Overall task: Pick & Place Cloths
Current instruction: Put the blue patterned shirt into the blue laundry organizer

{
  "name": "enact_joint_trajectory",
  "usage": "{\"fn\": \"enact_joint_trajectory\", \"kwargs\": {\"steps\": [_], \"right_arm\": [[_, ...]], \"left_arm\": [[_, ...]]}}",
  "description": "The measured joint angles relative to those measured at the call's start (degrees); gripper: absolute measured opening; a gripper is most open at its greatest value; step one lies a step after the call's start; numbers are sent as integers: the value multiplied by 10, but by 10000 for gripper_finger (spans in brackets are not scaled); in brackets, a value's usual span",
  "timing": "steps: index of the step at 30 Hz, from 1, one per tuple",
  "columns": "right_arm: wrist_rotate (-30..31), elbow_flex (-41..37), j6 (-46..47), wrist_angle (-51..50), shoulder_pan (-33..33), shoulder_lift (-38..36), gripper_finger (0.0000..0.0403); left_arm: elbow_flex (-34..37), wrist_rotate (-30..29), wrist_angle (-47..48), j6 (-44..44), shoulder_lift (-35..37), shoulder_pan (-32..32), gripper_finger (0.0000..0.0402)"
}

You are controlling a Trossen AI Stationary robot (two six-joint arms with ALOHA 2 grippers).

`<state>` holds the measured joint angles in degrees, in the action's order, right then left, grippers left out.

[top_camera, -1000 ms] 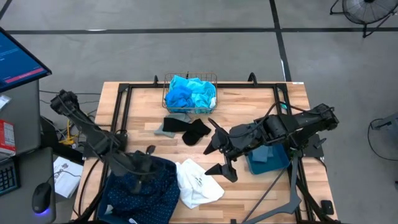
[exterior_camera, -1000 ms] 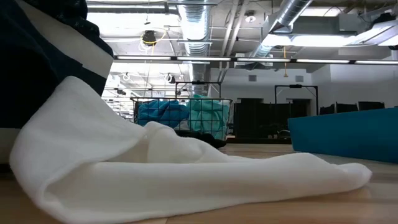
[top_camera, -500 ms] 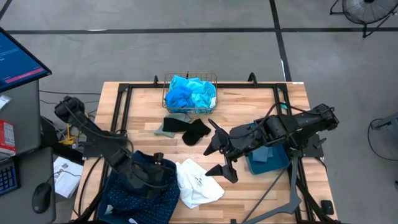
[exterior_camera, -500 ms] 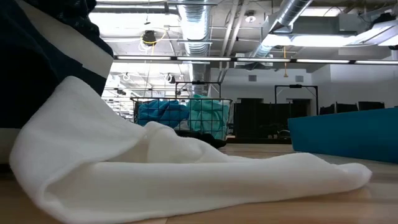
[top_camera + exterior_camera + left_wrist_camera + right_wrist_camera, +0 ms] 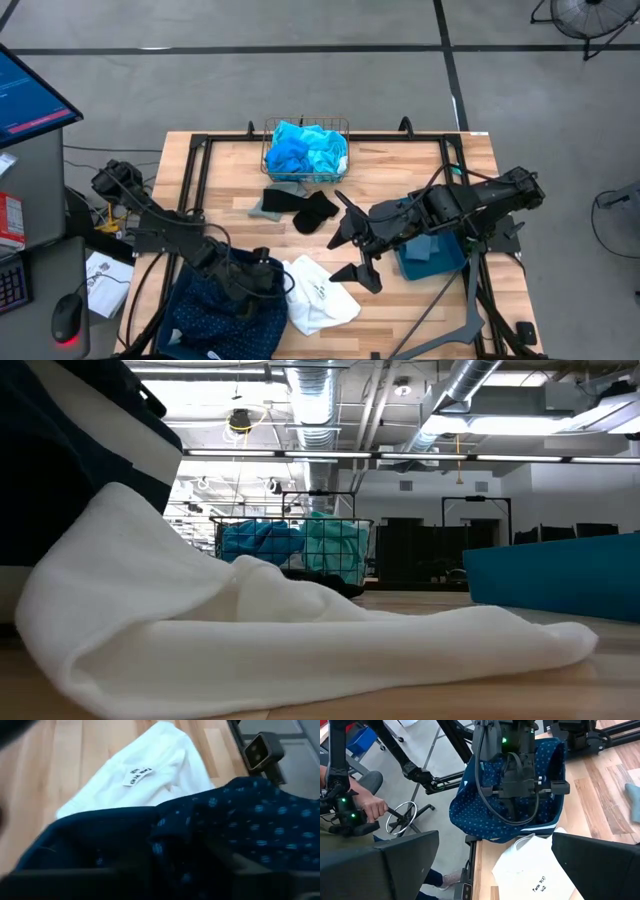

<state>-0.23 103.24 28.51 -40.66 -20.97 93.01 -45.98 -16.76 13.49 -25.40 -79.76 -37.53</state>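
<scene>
A navy dotted cloth (image 5: 215,310) lies bunched in a dark blue bin at the table's near left corner. My left gripper (image 5: 258,283) is down on its right part, shut on it. A white cloth (image 5: 315,295) lies flat just to the right, its edge against the navy one. Turquoise and blue cloths (image 5: 305,150) fill the wire basket (image 5: 345,125) at the far side. A grey cloth (image 5: 272,203) and a black cloth (image 5: 315,210) lie in front of it. My right gripper (image 5: 345,240) hangs open above the table's middle, touching nothing. My left gripper has a raised fold of the navy dotted cloth (image 5: 175,845) gathered between its two fingers, near the cloth's edge beside the white cloth. It comes slanting down from the table's left. The rest of the cloth lies slack in the dark blue bin.
A dark teal bin (image 5: 432,252) stands at the right under my right arm. A black frame (image 5: 200,160) runs along the table's edges. A person (image 5: 350,810) sits beyond the table's near left corner. Bare wood (image 5: 230,175) shows left of the basket.
My left gripper has gone down and toward the table's near right, ending on the navy cloth's right part beside the white cloth. My right arm has kept still.
</scene>
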Motion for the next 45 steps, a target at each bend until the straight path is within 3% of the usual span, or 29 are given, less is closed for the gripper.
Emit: {"fn": "enact_joint_trajectory", "kwargs": {"steps": [3,5,14,18,22,28,35,40,45], "right_arm": [[0,0,0,0,-1,0,379],[0,0,0,0,-1,0,379],[0,0,-6,0,0,0,379],[0,0,-18,0,0,0,379],[0,0,-19,0,0,0,379],[0,0,-20,0,0,0,379],[0,0,-32,0,0,0,379],[0,0,-36,0,1,0,379],[0,0,-36,0,2,0,379]], "left_arm": [[0,20,1,-6,13,4,33],[0,30,1,-19,33,3,12],[0,35,80,-131,207,-48,0],[0,32,187,-230,279,-82,0],[0,32,313,-350,302,-130,0],[0,33,362,-476,243,-203,0],[14,33,349,-587,87,-234,0],[20,45,316,-604,-3,-226,0],[19,47,301,-603,-41,-220,0]]}}
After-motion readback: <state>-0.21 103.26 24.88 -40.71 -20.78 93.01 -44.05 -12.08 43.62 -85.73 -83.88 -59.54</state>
